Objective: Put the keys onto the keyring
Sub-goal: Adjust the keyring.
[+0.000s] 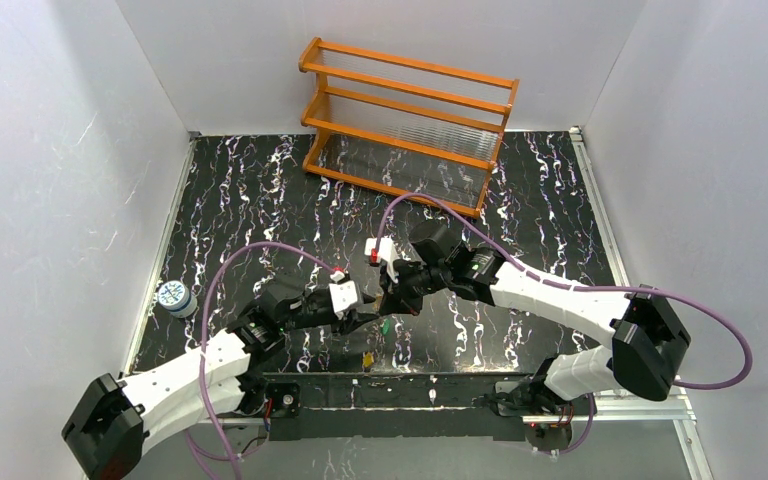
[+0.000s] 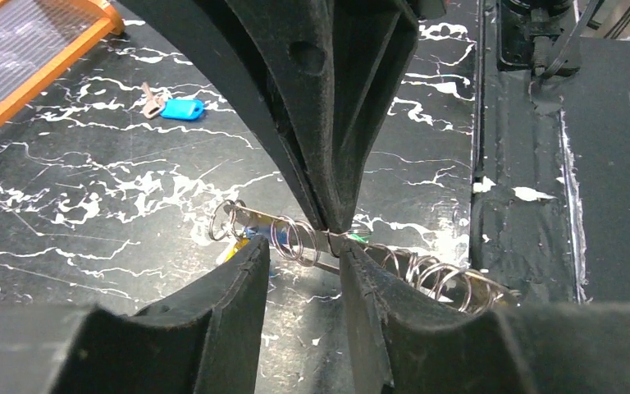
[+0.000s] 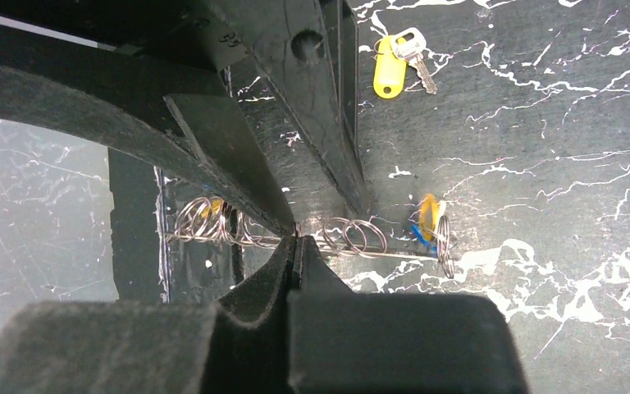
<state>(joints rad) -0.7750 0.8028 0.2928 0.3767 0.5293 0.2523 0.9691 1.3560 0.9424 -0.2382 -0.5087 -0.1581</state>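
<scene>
Look first at the left hand [image 2: 303, 264]: in its own wrist view its two fingers stand apart, and the keyring [image 2: 291, 239], which looks like a stretched run of thin wire coils, crosses just above their tips. You cannot tell whether either pad touches the wire. The fingers' lower parts fill the bottom of that view and hide the desk [image 2: 90, 205] below them. Meeting it tip to tip is the right hand [image 3: 295, 246]. Its fingers are pressed together on the wire about midway along, with coils spilling out to either side. On the last coil, at the outer side of the left finger, sit small flecks of blue and yellow [image 2: 248, 239]. They are too small and too covered for you to say whether they are keys already threaded on or only lying behind. A green speck beside the right fingertips is just as unclear. The far end of the coil runs off behind the right finger and blurs out. Beyond the hands, a blue key [image 2: 182, 108] lies flat on the desk, well apart. A yellow key [image 3: 388, 70] lies ahead of the right hand, near the top edge of that view. From above, the two hands hide the ring entirely, and a green key [image 1: 385, 326] shows just below them. Farthest off are the wooden rack [image 2: 45, 82], standing near the back wall, and a patterned disc [image 1: 173, 297] out by the left arm.
</scene>
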